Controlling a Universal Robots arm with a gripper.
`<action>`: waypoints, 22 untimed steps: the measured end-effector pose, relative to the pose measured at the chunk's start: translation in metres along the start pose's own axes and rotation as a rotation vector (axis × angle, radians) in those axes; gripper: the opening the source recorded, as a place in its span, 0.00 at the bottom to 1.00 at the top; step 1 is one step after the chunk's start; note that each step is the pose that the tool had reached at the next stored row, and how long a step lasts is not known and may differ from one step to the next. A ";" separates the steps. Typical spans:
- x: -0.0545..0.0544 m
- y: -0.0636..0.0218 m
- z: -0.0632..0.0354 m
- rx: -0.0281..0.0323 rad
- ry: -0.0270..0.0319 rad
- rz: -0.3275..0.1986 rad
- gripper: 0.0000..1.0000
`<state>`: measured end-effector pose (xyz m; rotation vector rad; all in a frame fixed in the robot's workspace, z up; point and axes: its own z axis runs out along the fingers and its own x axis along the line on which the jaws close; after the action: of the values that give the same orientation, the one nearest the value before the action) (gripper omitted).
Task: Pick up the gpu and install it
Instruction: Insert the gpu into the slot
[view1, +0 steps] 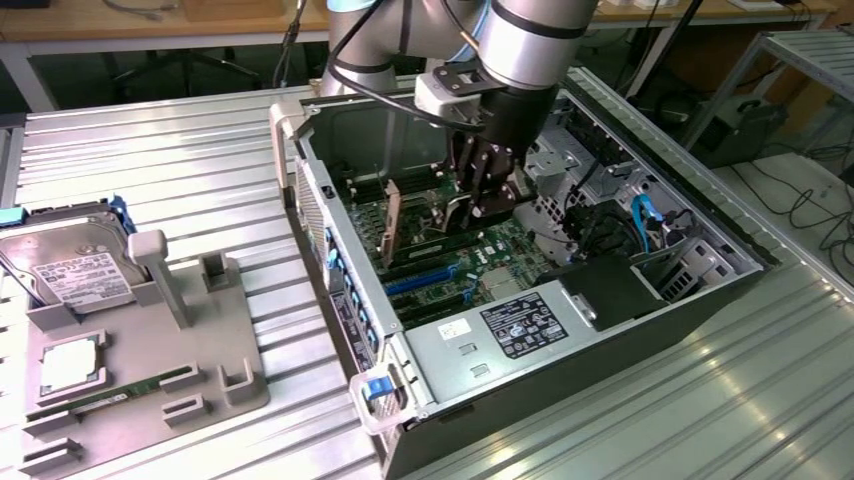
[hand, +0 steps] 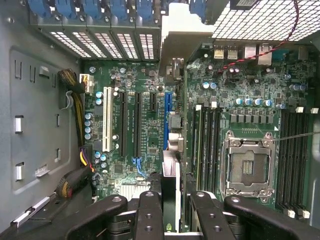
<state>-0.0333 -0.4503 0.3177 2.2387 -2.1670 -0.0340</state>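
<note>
While the gripper (hand: 170, 220), its fingers closed on the gpu (hand: 170, 192), held the card edge-on above the motherboard (hand: 135, 125) near the blue slot (hand: 165, 120), any tilt or misalignment risked jamming its edge or bracket beside the slot.

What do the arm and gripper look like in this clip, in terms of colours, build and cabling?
The arm is a thick cylinder of brushed silver metal with a pale blue band at one joint. A light grey box-shaped module sits on the wrist. Black cables loop beside the arm. The gripper is black, with several slim, jointed fingers showing round screw heads.
</note>
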 end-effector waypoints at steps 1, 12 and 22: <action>0.000 0.0000 0.0000 0.0000 0.0001 0.000 0.27; -0.001 0.0024 0.0131 0.0000 0.0001 0.001 0.27; -0.001 0.0031 0.0147 -0.0001 0.0002 0.001 0.27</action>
<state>-0.0370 -0.4498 0.3031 2.2378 -2.1676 -0.0338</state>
